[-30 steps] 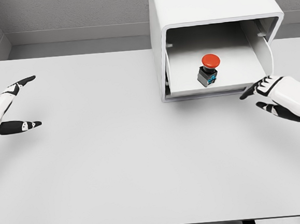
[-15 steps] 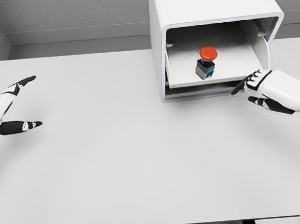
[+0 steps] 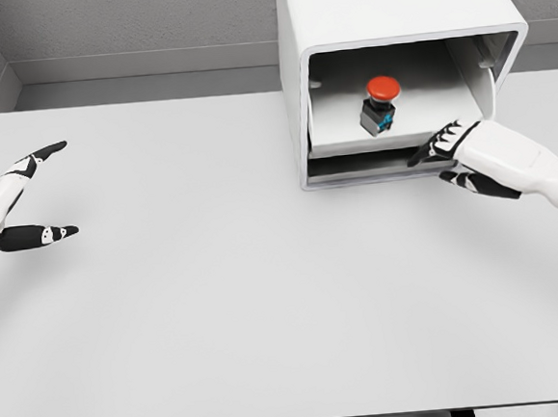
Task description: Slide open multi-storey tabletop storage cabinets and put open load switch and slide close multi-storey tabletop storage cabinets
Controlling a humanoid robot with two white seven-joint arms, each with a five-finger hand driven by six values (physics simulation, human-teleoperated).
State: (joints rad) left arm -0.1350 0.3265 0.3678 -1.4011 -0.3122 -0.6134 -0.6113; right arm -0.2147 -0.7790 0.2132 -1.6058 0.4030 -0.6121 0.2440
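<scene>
Left hand (image 3: 8,206) idle near table (image 3: 219,300) edge, fingers spread, holding nothing. Right hand (image 3: 463,155) at drawer (image 3: 371,145) front, fingers extended, gripping nothing. Load switch (image 3: 380,105) upright inside drawer, cabinet (image 3: 390,16) half shut. Risk: off-centre push jams drawer or topples switch.

A bare simulated test bench is shown: a plain white table (image 3: 219,300) is enclosed by grey textured walls (image 3: 129,17), and a white storage cabinet (image 3: 390,16) is set just beyond the right hand (image 3: 469,160).
</scene>
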